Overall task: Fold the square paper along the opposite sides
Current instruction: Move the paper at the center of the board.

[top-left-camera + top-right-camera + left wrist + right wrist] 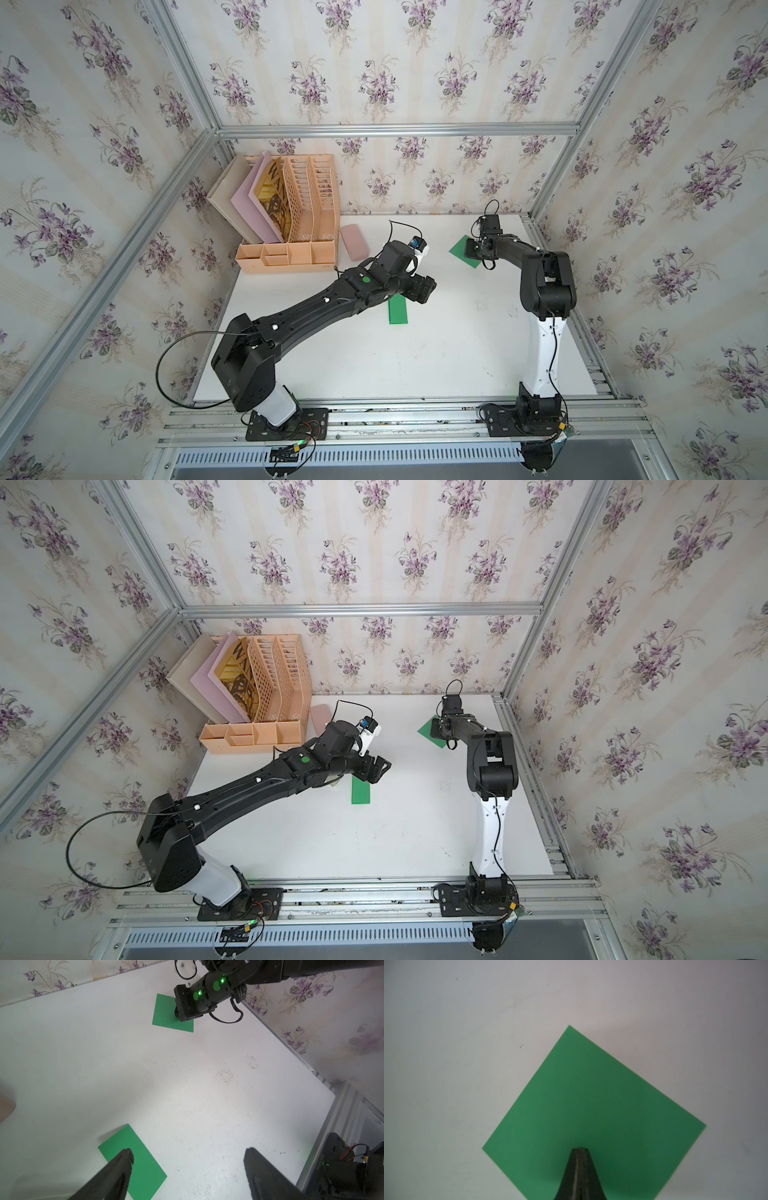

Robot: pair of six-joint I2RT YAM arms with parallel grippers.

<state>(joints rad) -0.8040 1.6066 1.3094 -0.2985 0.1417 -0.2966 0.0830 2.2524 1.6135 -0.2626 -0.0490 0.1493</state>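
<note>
White table (457,353), floral walls (415,62). The right gripper (580,1150), jaws closed, sits tip-down on the square paper (591,1095) at two o'clock from centre; dragged, it could skid or crumple the sheet. The left gripper (188,1152) hangs wide open, empty, over a folded green sheet (145,1163). Two sheets, two grippers.

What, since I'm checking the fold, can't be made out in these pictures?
- Narrow green paper rectangle: far end hidden under the left arm in both top views; the left wrist view's edge cuts it off.
- Flat green paper square: one corner cut off in the right wrist view; whether the shut right gripper pinches or only presses it is unclear.
</note>
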